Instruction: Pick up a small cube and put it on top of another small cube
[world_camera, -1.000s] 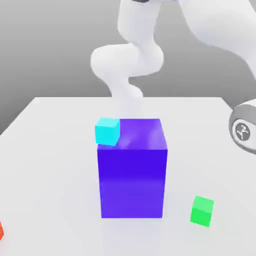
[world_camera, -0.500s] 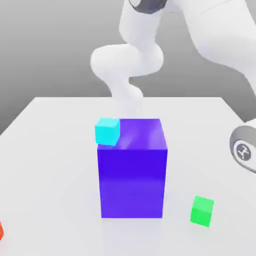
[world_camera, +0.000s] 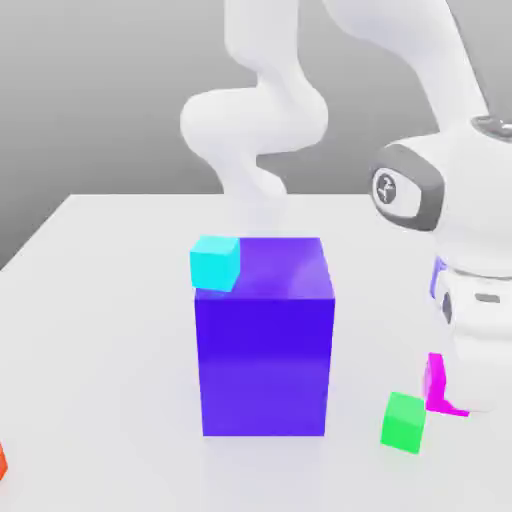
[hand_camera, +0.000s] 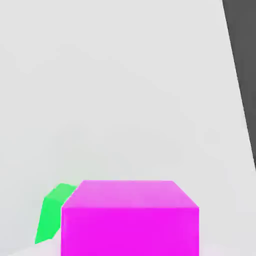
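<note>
"How does the gripper (world_camera: 468, 400) stand?"
"Clamped on the magenta cube (world_camera: 436, 388), lower right of the exterior view. If its grip is off-centre, the cube could twist or slip during the lift."

"And the green cube (world_camera: 403, 423)?"
"Just beside it, towards the exterior view's left. A sideways pull could knock it away."

"Further out?"
"The cyan cube (world_camera: 215, 264) sits on the big blue block (world_camera: 265, 365), left of centre. A low swing could hit that block and topple the cube."

A large blue-violet block (world_camera: 265, 365) stands on the white table (world_camera: 110, 330)
</note>
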